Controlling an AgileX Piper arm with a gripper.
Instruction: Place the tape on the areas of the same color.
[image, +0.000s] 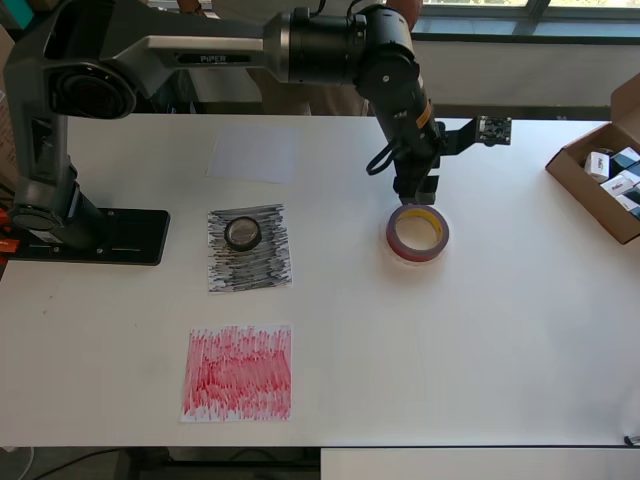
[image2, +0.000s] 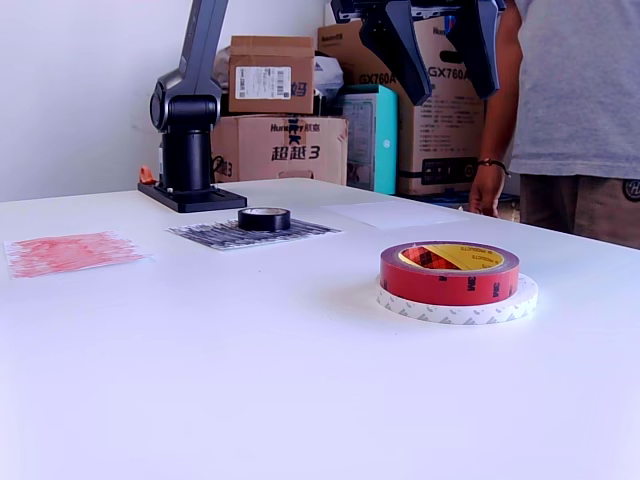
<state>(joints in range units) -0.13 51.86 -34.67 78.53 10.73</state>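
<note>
White desk (image: 500, 350), Piper arm above it. Fingers (image2: 432, 50) spread apart, empty, hovering over red tape roll (image2: 449, 272), which sits stacked on white tape roll (image2: 457, 303). Black tape roll (image: 242, 233) on black patch (image: 250, 270); red patch (image: 238, 373) and white sheet (image: 252, 152) bare. Red roll looks light, rigid; pinch across the rim wall.

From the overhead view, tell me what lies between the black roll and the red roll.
Nothing. In the overhead view, past the black patch under the black roll, only bare tabletop runs to the red roll. The exterior view agrees.
</note>
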